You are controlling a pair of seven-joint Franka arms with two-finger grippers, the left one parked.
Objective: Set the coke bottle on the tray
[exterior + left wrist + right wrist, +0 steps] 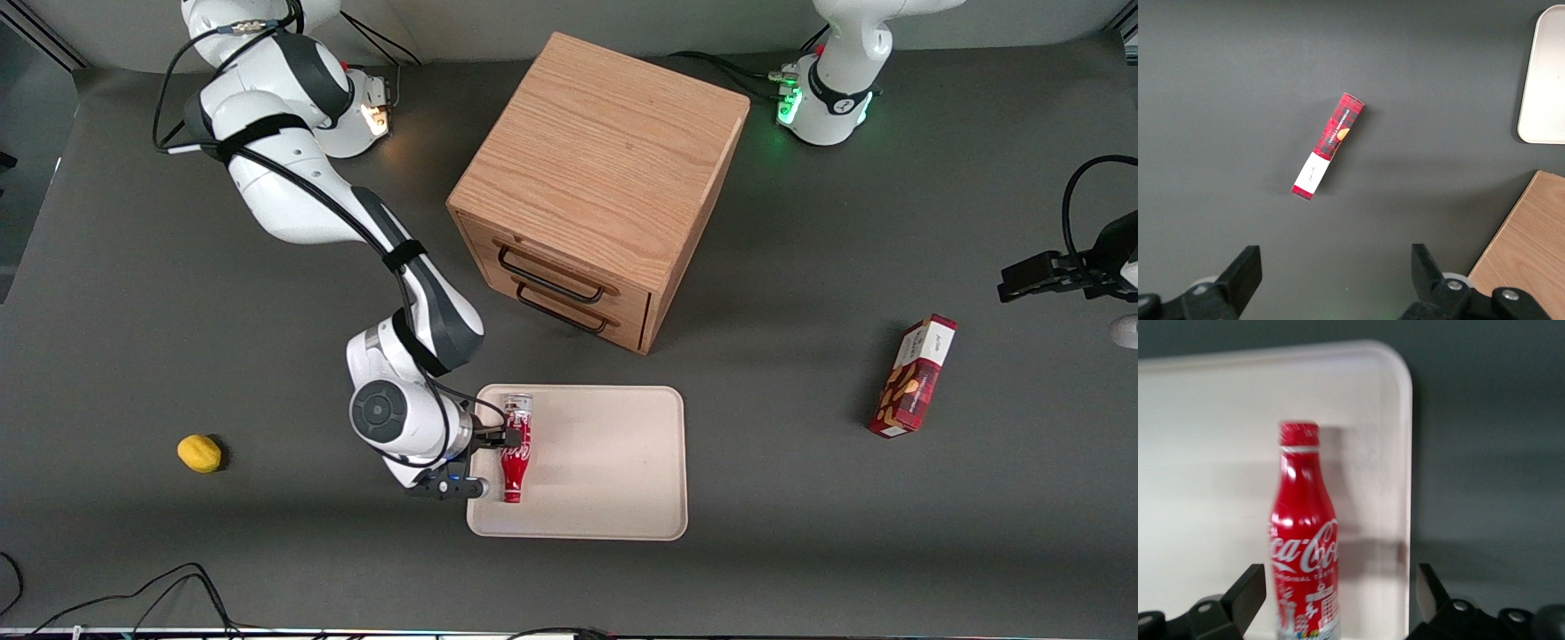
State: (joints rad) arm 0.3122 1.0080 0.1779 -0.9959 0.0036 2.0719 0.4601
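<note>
The coke bottle lies flat on the tray, at the end toward the working arm, with its silvery base toward the cabinet and its red neck pointing to the front camera. My right gripper is low over the bottle's lower body. In the right wrist view the bottle lies on the tray between the two black fingers. The gripper is open. Both fingers stand clear of the bottle, with a wider gap on one side.
A wooden two-drawer cabinet stands just farther from the front camera than the tray. A red snack box lies toward the parked arm's end and shows in the left wrist view. A small yellow object lies toward the working arm's end.
</note>
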